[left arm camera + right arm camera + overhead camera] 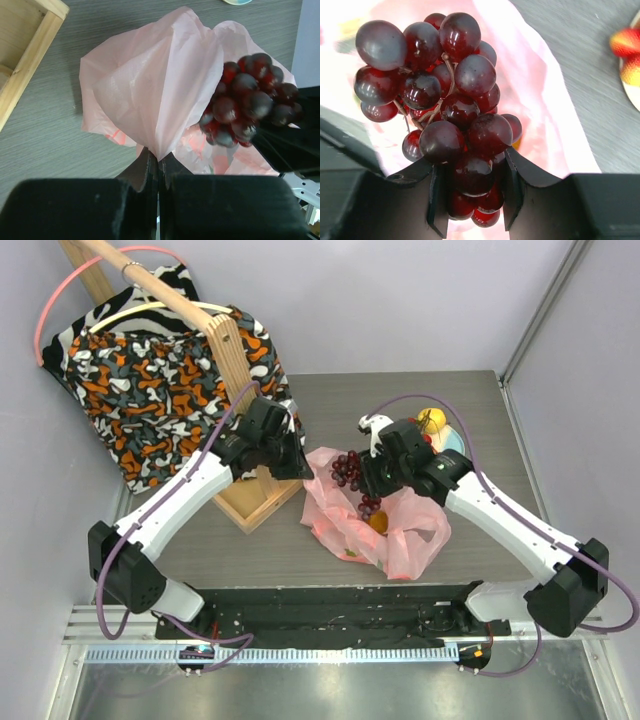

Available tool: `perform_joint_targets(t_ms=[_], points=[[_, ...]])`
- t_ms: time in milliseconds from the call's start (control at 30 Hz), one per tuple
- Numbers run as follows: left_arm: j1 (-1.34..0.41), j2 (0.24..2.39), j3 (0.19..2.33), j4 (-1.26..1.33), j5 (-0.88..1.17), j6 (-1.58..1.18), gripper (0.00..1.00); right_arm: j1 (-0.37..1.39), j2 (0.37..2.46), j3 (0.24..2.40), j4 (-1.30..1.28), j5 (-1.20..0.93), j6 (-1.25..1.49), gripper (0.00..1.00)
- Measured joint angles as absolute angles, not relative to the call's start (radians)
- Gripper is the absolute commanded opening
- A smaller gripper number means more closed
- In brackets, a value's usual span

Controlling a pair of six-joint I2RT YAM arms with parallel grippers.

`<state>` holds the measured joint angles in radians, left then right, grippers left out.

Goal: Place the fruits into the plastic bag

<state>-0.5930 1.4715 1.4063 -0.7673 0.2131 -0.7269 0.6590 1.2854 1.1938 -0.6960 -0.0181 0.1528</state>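
Pinched a fold of the plastic bag (150, 85) in the left gripper (159, 167), jaws shut flat on the film, lifting the mouth. Gripped the grape bunch (445, 100) in the right gripper (472, 195), jaws partway apart around its lower grapes, right over the open bag (not yet released). Spotted at least one orange fruit (378, 521) already inside. Left to do: strawberries (625, 42) and a yellow fruit (432, 420) on the plate (458, 443) near the bag.
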Motion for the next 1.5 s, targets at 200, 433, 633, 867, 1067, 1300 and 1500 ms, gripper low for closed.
perform_joint_targets(t_ms=[200,433,633,867,1067,1300,1500], points=[[-0.593,1.445,1.380,-0.768,0.206,-0.730,0.00,0.674,1.326,1.184,-0.742,0.065,0.117,0.15],[-0.593,1.442,1.377,-0.768,0.205,-0.733,0.00,0.735,1.375,1.181,-0.784,0.175,0.065,0.14],[-0.593,1.443,1.380,-0.771,0.205,-0.733,0.00,0.750,1.450,1.178,-0.794,0.281,0.081,0.14],[-0.593,1.443,1.383,-0.779,0.205,-0.733,0.00,0.750,1.563,1.205,-0.794,0.373,0.122,0.12],[-0.593,1.443,1.383,-0.780,0.205,-0.733,0.00,0.750,1.598,1.261,-0.787,0.368,0.130,0.15],[-0.593,1.444,1.384,-0.779,0.206,-0.733,0.00,0.771,1.597,1.271,-0.775,0.297,0.107,0.18],[-0.593,1.446,1.386,-0.778,0.206,-0.734,0.00,0.807,1.597,1.238,-0.772,0.266,0.107,0.24]])
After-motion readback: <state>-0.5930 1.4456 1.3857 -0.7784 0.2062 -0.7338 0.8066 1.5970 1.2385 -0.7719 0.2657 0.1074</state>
